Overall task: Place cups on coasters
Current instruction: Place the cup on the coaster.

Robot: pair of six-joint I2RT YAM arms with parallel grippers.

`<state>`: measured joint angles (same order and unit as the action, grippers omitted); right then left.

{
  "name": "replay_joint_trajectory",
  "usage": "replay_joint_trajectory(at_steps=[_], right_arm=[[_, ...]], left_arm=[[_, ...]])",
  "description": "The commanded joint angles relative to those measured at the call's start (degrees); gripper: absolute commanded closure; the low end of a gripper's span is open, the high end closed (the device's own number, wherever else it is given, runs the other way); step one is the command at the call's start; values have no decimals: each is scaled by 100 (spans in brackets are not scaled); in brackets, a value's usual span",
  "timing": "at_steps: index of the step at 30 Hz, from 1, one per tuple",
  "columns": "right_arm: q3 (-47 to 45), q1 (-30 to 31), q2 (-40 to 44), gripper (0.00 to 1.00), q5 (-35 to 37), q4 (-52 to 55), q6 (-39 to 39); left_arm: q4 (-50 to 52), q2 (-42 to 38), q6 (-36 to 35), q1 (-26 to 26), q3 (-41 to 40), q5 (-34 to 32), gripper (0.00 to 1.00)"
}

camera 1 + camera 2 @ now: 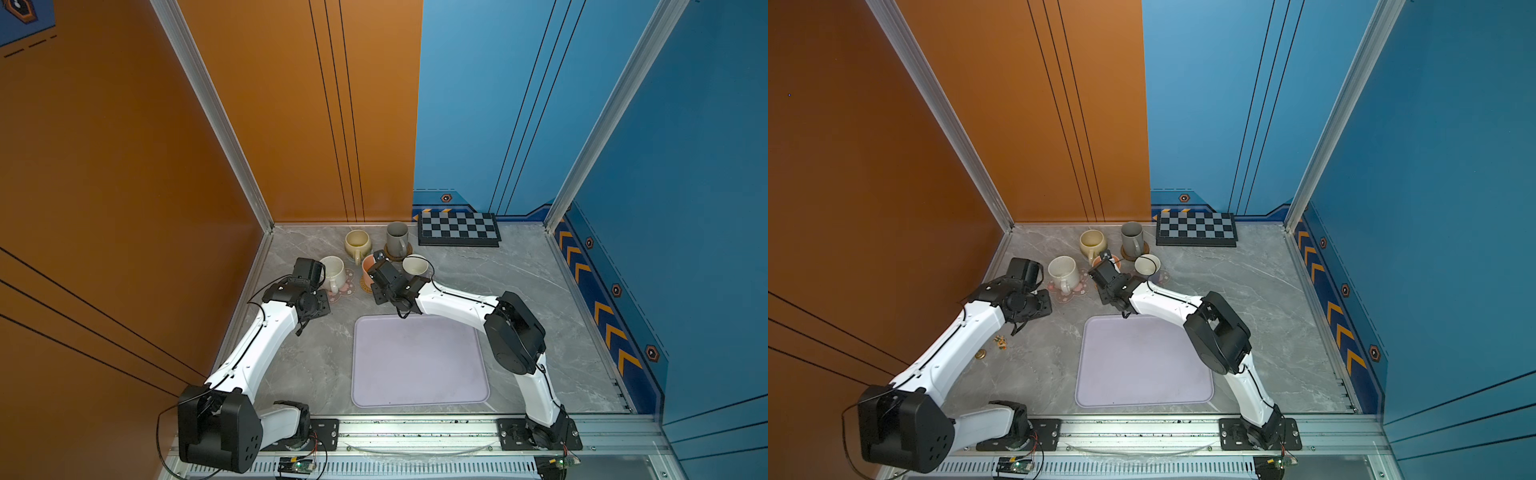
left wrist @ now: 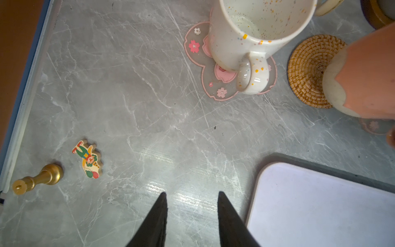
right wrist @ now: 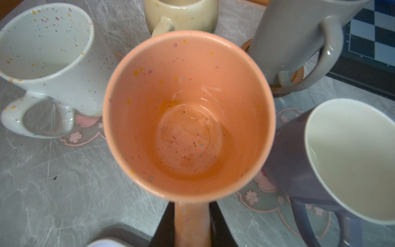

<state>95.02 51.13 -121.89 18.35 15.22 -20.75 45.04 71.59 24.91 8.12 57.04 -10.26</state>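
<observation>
You're looking straight down into the orange mug (image 3: 188, 119), which fills the middle; the right gripper (image 3: 191, 226) has its black jaws clamped on the mug's handle. Left of it, the white speckled mug (image 3: 49, 53) stands on a pink flower coaster (image 3: 85, 130). Beyond sit the beige mug (image 3: 181, 15) and the tall grey mug (image 3: 292, 38) on its brown ringed disc (image 3: 246, 46). To the right, the lavender mug (image 3: 284, 158) rests on a second pink flower coaster (image 3: 254, 198).
</observation>
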Motion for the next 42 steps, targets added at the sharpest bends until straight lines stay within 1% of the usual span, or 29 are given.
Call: replay_joint_trajectory(at_steps=[1, 12, 17, 22, 30, 42], right_arm=[[353, -67, -12, 100, 362, -500, 98], [535, -76, -175, 100, 596, -611, 211], [593, -79, -250, 100, 594, -704, 274], [614, -8, -325, 100, 573, -820, 411], [719, 9, -465, 100, 612, -756, 414], [754, 7, -622, 100, 587, -761, 385]], left_arm=[[117, 81, -96, -80, 150, 75, 60], [109, 276, -135, -193, 161, 128, 60], [107, 353, -135, -204, 163, 190, 60], [111, 255, -144, -214, 163, 190, 60], [114, 119, -153, -250, 79, 192, 60], [111, 151, -161, -276, 54, 202, 60]])
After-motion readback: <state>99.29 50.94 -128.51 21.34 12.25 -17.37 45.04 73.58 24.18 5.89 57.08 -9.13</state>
